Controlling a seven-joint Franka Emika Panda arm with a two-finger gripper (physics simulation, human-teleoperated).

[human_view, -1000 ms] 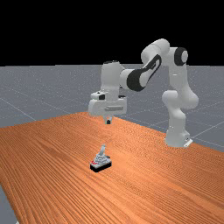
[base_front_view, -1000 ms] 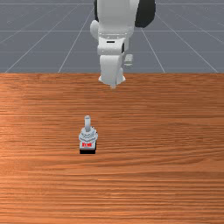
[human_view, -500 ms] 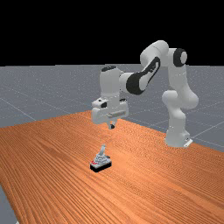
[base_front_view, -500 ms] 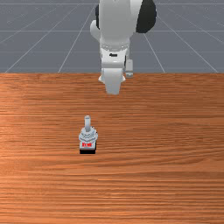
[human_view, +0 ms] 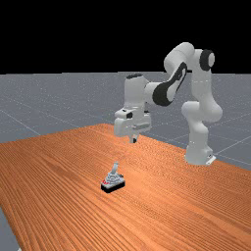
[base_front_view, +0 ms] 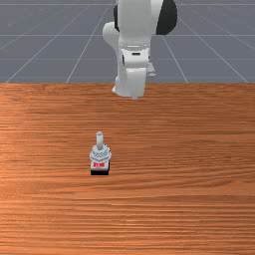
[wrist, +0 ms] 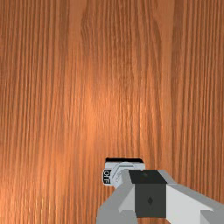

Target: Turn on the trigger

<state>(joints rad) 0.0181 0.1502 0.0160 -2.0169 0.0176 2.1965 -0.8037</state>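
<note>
My gripper (human_view: pixel 134 140) hangs above the table in the far view, higher than the switch (human_view: pixel 113 183) and to its right, with a gap between them. The switch has a black base, a grey ribbed body and a grey lever (human_view: pixel 115 167) that stands up with a slight lean. In the front view the switch (base_front_view: pixel 100 158) shows red marking, and its lever points toward the arm. Seen from the wrist, the gripper (wrist: pixel 148 192) has its fingers together and covers part of the switch (wrist: pixel 114 168), whose label reads OFF.
The wooden table (base_front_view: pixel 184 164) spreads around the switch. In the far view, the arm's base (human_view: pixel 198 154) stands by the table's right edge, and the forearm reaches over the wood from there.
In the far view my hand has moved right, toward the arm's base, and its fingertips are slightly lower than a second ago. The hand has also turned somewhat. The switch has stayed in place.
</note>
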